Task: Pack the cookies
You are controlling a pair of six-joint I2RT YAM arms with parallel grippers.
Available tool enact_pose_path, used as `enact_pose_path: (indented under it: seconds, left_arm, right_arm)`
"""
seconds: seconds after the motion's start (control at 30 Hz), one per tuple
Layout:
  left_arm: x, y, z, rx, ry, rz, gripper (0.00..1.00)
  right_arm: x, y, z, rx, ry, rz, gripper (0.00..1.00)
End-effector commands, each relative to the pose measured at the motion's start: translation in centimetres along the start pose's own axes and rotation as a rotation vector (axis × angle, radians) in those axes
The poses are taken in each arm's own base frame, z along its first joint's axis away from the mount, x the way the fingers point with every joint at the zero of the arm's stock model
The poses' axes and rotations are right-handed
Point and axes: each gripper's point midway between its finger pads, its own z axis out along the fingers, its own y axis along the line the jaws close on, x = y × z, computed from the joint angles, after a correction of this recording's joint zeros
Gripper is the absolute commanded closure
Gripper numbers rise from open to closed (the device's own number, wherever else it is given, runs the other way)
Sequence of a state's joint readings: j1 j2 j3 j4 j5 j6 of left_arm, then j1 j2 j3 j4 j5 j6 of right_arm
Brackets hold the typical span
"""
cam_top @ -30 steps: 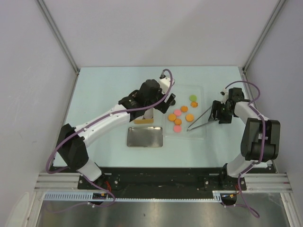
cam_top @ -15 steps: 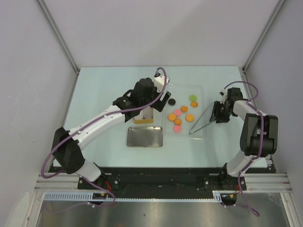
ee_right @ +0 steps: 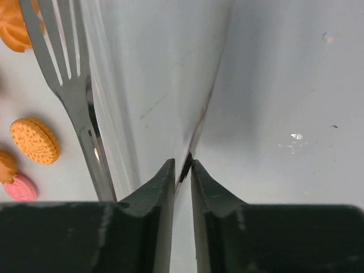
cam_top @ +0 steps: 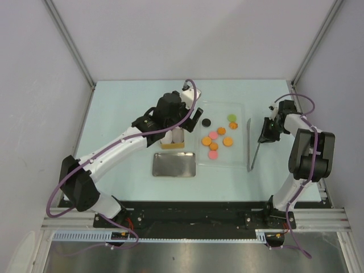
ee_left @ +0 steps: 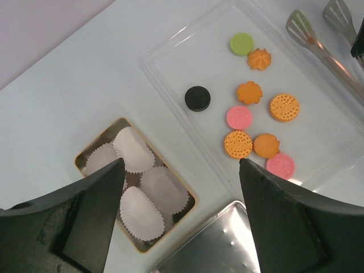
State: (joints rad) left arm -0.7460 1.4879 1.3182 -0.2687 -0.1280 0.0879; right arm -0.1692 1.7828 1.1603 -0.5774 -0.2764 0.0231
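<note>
Two changes: tongs swung to the tray edge, right pincer narrowed

This is a robotics lab cell, I'd say. Plain grey panels in aluminium struts stand beyond the left pincer. A pale table lies under it. Two cabled white arms are bolted to a slotted rail on its near side.
</note>
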Motion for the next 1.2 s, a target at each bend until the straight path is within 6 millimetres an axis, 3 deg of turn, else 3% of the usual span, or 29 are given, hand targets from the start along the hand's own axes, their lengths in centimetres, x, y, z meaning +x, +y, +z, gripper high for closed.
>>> enact_pose_path:
  seconds: [0.0, 0.27, 0.43, 0.67, 0.7, 0.77, 0.8, 0.93, 1.17]
  left_arm:
    - [-1.5, 0.8, -1.2, -0.011, -0.059, 0.004, 0.14]
    - [-1.4, 1.0, -1.1, -0.009, -0.061, 0.004, 0.13]
    - [-1.3, 1.1, -1.1, -0.012, -0.06, 0.007, 0.13]
    - [-1.1, 1.3, -1.1, -0.013, -0.058, 0.007, 0.13]
    - [-1.1, 1.4, -1.0, -0.013, -0.06, 0.008, 0.13]
    - [-0.9, 1.4, -0.9, -0.013, -0.055, 0.007, 0.13]
    - [-1.0, 1.5, -0.9, -0.014, -0.057, 0.007, 0.13]
    - [-1.0, 1.6, -1.0, -0.015, -0.058, 0.005, 0.13]
    - [-0.8, 1.8, -1.2, -0.016, -0.059, 0.004, 0.13]
  right_arm:
    - [-1.9, -0.1, -0.7, -0.01, -0.011, -0.01, 0.83]
    - [-4.4, -2.2, -0.8, 0.039, -0.018, -0.036, 0.97]
    - [-5.2, -4.1, -0.2, 0.111, -0.015, -0.056, 0.99]
    - [-8.3, -6.3, -1.7, 0.267, -0.058, -0.124, 0.99]
    - [-9.5, -6.3, -2.4, 0.282, -0.08, -0.139, 0.99]
    - [-9.7, -6.7, -2.7, 0.329, -0.055, -0.161, 0.99]
    - [-11.0, -6.6, -3.4, 0.339, -0.081, -0.177, 0.99]
    - [-12.5, -6.6, -4.1, 0.371, -0.081, -0.216, 0.99]
    - [-12.5, -6.6, -3.0, 0.412, -0.026, -0.342, 0.97]
